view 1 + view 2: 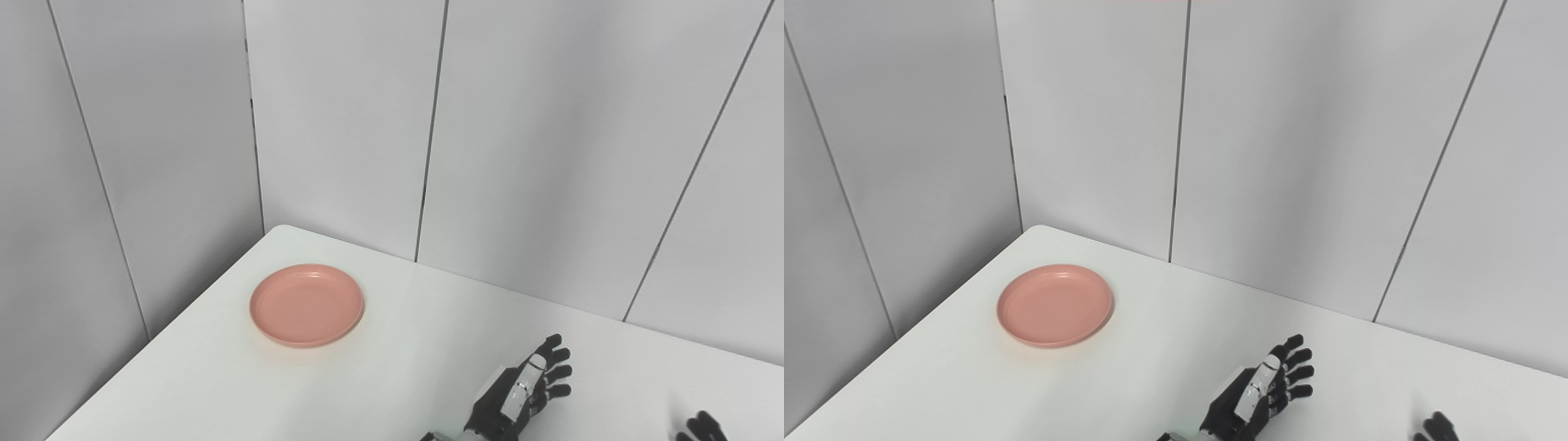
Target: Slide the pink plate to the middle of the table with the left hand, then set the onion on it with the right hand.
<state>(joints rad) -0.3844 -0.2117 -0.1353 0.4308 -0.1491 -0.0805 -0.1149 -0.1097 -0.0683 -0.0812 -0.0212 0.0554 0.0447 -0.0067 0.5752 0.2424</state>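
The pink plate point(306, 305) sits empty near the table's point(392, 380) far left corner, well apart from both hands. The left hand point(523, 392) hovers low with fingers point(554, 358) spread, holding nothing. Only the right hand's point(698, 427) fingertips show; I cannot tell their state. No onion is visible. The sliding step looks unstarted; next, the left hand must reach leftward to the plate's rim.
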